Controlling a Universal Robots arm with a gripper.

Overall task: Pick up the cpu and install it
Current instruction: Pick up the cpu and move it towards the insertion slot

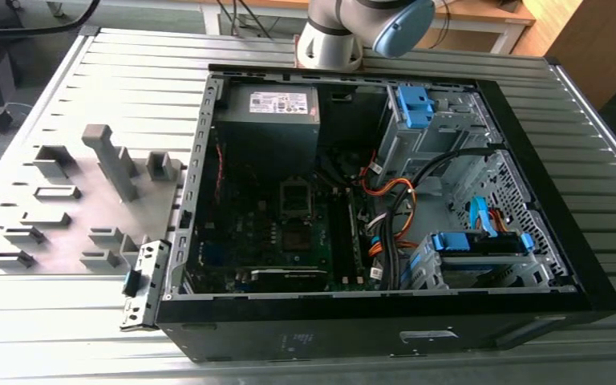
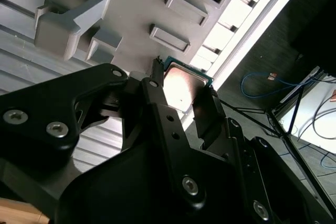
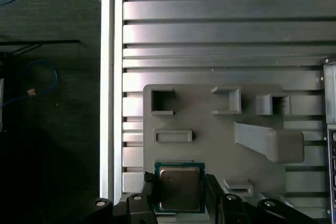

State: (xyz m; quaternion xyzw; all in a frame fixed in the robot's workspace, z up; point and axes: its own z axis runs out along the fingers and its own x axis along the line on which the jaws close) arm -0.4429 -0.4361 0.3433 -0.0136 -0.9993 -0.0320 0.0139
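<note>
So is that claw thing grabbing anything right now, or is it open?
Gripper: closed on the cpu, with a finger against each of two opposite edges, over the grey fixture plate.

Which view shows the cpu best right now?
The first wrist view: the cpu faces the camera squarely, its whole metal face visible between the fingers. The second wrist view shows it at a slant, partly behind the fingers.
</note>
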